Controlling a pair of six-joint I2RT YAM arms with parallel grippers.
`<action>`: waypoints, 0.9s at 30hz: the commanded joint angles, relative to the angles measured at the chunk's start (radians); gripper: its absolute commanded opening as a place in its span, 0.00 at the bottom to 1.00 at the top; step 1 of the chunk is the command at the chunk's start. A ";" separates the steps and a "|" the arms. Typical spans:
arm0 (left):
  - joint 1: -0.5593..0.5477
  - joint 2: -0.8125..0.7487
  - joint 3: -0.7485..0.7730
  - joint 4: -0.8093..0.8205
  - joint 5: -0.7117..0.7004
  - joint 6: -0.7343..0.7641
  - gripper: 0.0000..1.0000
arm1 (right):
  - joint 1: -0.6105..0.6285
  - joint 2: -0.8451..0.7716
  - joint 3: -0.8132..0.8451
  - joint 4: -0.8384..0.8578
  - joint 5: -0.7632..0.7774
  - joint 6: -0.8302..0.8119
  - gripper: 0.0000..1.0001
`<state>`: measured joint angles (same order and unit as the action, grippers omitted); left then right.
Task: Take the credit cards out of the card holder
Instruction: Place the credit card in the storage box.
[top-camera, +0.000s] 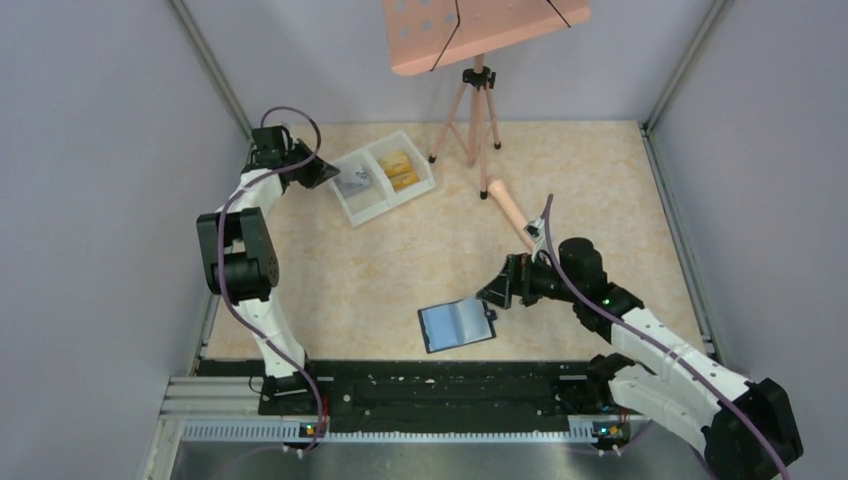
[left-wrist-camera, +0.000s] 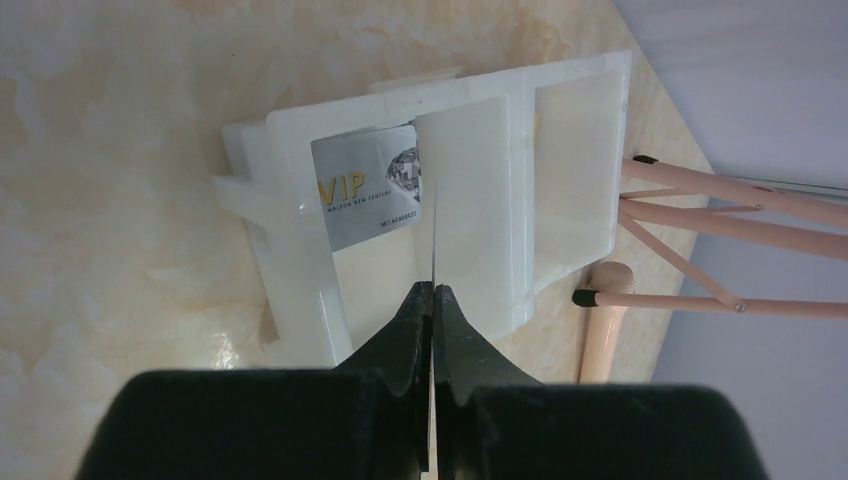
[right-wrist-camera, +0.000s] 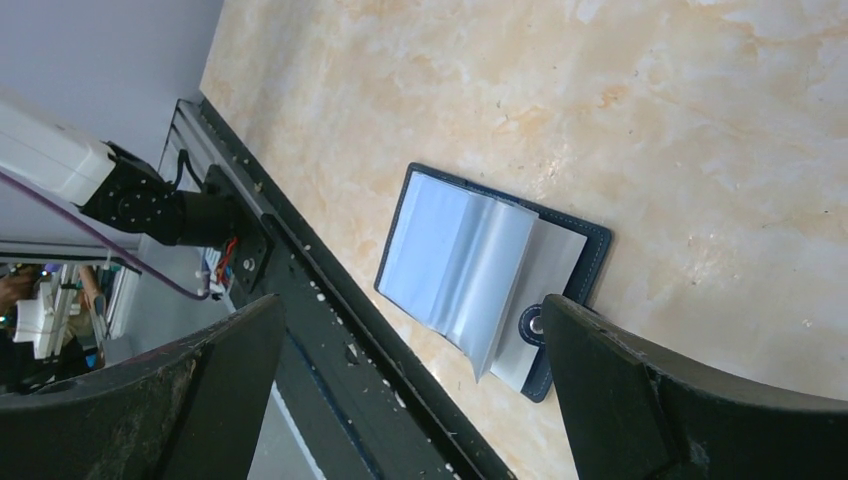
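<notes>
Beige marbled tabletop (top-camera: 600, 180) is spreading out between grey walls (top-camera: 90, 150), with a pink tripod stand (top-camera: 478, 100) standing at the far edge. I am reaching my left gripper (left-wrist-camera: 433, 290) over the white tray (left-wrist-camera: 290, 270) at the far left. Its fingers are pressing fully together on a thin card (left-wrist-camera: 435, 235) that is showing only its edge. A grey VIP card (left-wrist-camera: 370, 195) is lying in the tray compartment below my fingertips, and yellow-orange cards (top-camera: 398, 168) are sitting in the compartment next to it.

I am holding my right gripper (top-camera: 492, 294) with its fingers spread as wide as they go, gripping nothing, just above the right edge of the card holder (right-wrist-camera: 480, 270). The blue holder is lying open near the table's front edge, with its pale sleeves fanning up and its black tab (right-wrist-camera: 535, 322) pointing toward my right finger.
</notes>
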<state>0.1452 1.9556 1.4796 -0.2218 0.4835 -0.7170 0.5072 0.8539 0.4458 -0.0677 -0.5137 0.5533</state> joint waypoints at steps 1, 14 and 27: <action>0.002 0.022 0.059 0.048 0.001 0.000 0.00 | -0.008 0.022 0.033 0.050 0.015 -0.022 0.99; 0.002 0.071 0.063 0.091 -0.055 -0.018 0.00 | -0.009 0.036 0.029 0.051 0.037 -0.016 0.99; 0.002 0.104 0.092 0.075 -0.080 0.004 0.00 | -0.008 0.053 0.023 0.034 0.055 -0.042 0.99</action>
<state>0.1452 2.0460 1.5272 -0.1768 0.4248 -0.7311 0.5072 0.9108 0.4458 -0.0513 -0.4713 0.5331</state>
